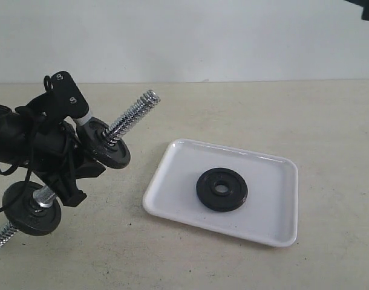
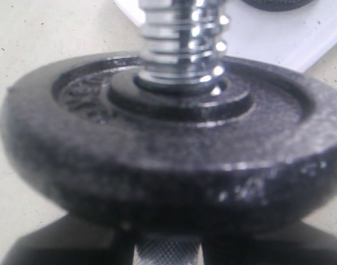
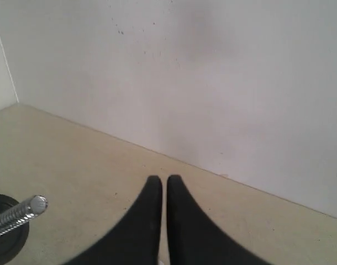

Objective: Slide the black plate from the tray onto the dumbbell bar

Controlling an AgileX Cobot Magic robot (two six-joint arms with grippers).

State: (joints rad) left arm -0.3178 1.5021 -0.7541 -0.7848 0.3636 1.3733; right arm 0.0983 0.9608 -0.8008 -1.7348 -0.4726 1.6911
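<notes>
The left gripper (image 1: 78,178) hides the middle of the dumbbell bar (image 1: 133,112). In the left wrist view a grey disc (image 2: 157,171) is blurred and the black plate (image 2: 276,4) is cut off. The right arm (image 1: 366,6) shows only a dark corner.

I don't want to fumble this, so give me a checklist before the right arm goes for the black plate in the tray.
1. Bar held: left gripper clamps the dumbbell bar at its middle, tilted: ok.
2. Free end: the thread past the upper grey disc is bare and points up toward the tray's side: ok.
3. Pickup: black plate lies flat in the tray, nothing on it: ok.
4. Picking arm: right gripper is shut, empty, not at the plate: not ok.
5. Plate's hole fits the thread: cannot tell.
</notes>
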